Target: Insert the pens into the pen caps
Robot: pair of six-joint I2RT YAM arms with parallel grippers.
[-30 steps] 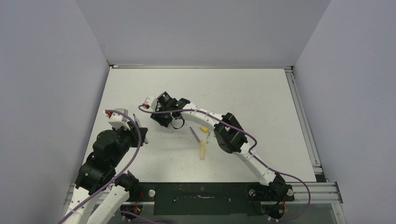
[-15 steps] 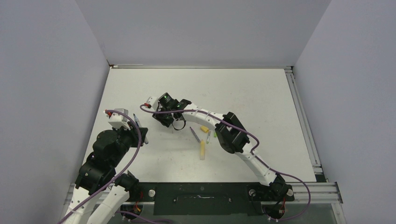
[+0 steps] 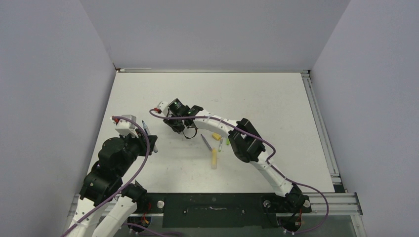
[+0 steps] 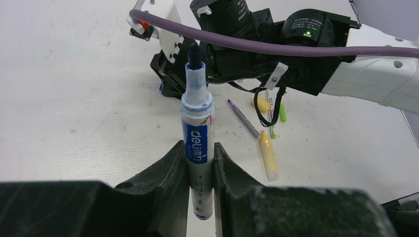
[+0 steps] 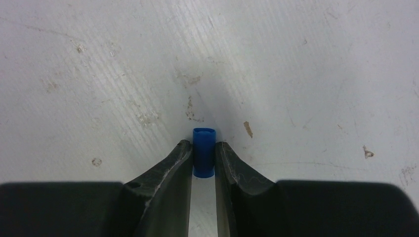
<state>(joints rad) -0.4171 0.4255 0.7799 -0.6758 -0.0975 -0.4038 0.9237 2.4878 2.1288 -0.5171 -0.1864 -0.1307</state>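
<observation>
My left gripper [image 4: 199, 148] is shut on the white-grey pen [image 4: 197, 113], which stands upright with its blue tip on top. In the top view this gripper [image 3: 148, 140] sits at the table's left side. My right gripper [image 5: 203, 145] is shut on the small blue cap [image 5: 203, 158], low over the table surface. In the top view the right gripper [image 3: 174, 126] is just right of the left one. The yellow marker [image 3: 214, 159], the thin purple pen [image 3: 206, 142], the yellow cap [image 3: 216, 136] and the green cap [image 3: 228, 141] lie on the table under the right arm.
A thin grey-green pen [image 3: 220, 144] lies beside the green cap. The right arm [image 3: 242, 140] reaches across the middle of the table above these loose items. Grey walls close in the table on three sides, and a metal rail [image 3: 321, 128] runs along its right edge.
The right gripper's jaws have closed onto the blue cap, and its wrist has shifted slightly. The left gripper and its pen have stayed put.
</observation>
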